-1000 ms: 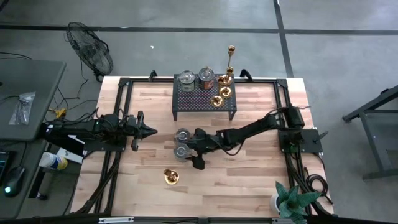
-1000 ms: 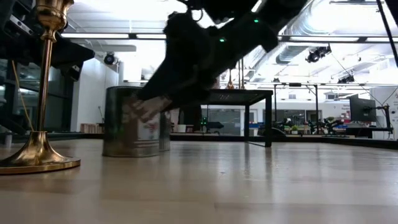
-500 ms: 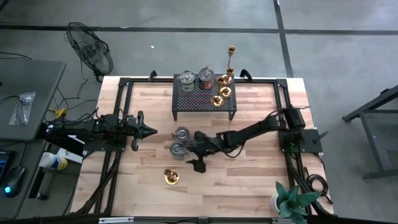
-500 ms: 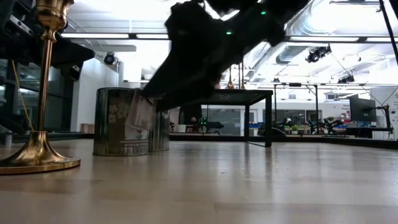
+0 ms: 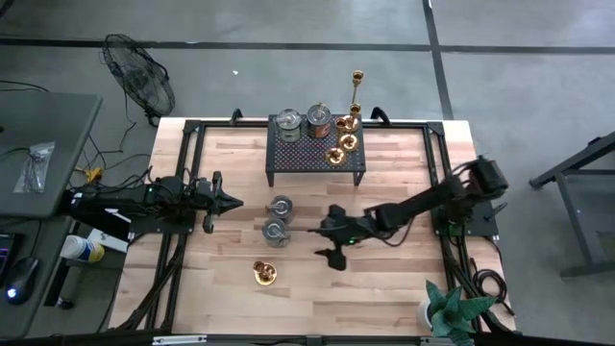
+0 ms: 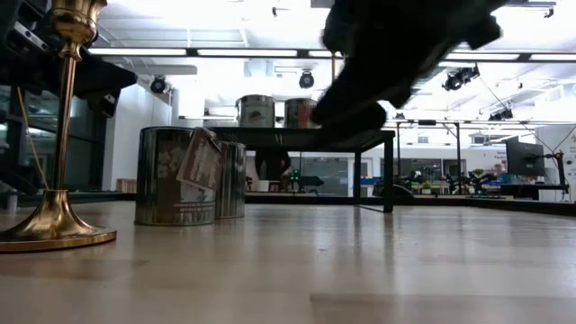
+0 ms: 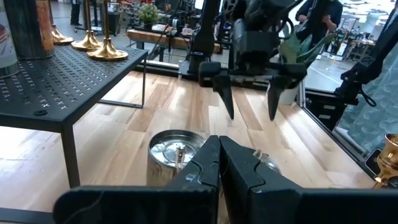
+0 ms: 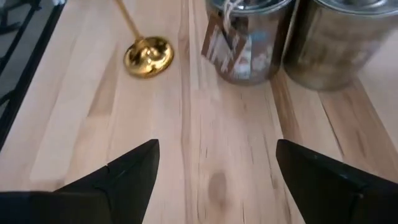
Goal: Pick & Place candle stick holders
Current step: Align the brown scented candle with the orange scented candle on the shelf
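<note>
Two squat silvery tins (image 5: 280, 206) (image 5: 274, 230) stand side by side on their bases at mid-table; the right wrist view shows them as two tins (image 8: 249, 37) (image 8: 329, 43). A slender brass holder (image 5: 264, 273) stands near them on its round base (image 8: 148, 55). On the black stand (image 5: 315, 163) are two silvery tins (image 5: 288, 123) and several brass holders (image 5: 346, 142). My right gripper (image 5: 325, 244) hovers open, right of the two table tins, with nothing between its fingers. My left gripper (image 5: 231, 201) waits shut at the table's left, pointing level.
A green potted plant (image 5: 450, 312) stands at the table's near right corner. A black frame rail (image 5: 192, 130) runs round the tabletop. Bare wood lies between the right gripper and the right edge, and along the near edge.
My right gripper has drawn back from the nearer silvery tin toward the table's right edge, still open and clear of it. Both silvery tins stand on the table where it left them. The left arm has kept still.
</note>
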`<control>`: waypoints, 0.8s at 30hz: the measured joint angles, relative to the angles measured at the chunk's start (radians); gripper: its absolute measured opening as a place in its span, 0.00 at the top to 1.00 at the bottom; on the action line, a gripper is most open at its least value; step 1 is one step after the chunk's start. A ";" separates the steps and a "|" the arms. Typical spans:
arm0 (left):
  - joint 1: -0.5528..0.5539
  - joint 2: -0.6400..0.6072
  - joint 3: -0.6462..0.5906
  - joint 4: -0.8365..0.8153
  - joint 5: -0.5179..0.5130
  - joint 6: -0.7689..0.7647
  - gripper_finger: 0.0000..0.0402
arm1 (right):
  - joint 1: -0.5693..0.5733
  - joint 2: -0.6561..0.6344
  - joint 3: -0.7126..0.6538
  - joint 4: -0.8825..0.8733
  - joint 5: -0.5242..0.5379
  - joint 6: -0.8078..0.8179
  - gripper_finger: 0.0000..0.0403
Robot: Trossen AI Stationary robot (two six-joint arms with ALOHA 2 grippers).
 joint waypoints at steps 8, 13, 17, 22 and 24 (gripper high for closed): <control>0.000 0.000 0.000 0.000 0.000 0.000 1.00 | 0.003 -0.221 -0.178 -0.029 0.000 -0.020 0.22; 0.000 0.000 0.000 0.000 0.000 0.000 1.00 | 0.001 -0.291 -0.181 -0.136 0.000 -0.086 0.22; 0.000 0.000 0.000 0.000 0.000 0.000 1.00 | 0.001 -0.319 -0.181 -0.192 0.000 -0.102 0.22; 0.000 0.000 0.000 0.000 0.000 0.000 1.00 | 0.001 -0.338 -0.181 -0.208 -0.003 -0.099 0.22; 0.000 0.000 0.000 0.000 0.000 0.000 1.00 | 0.002 -0.342 -0.181 -0.207 -0.004 -0.098 0.22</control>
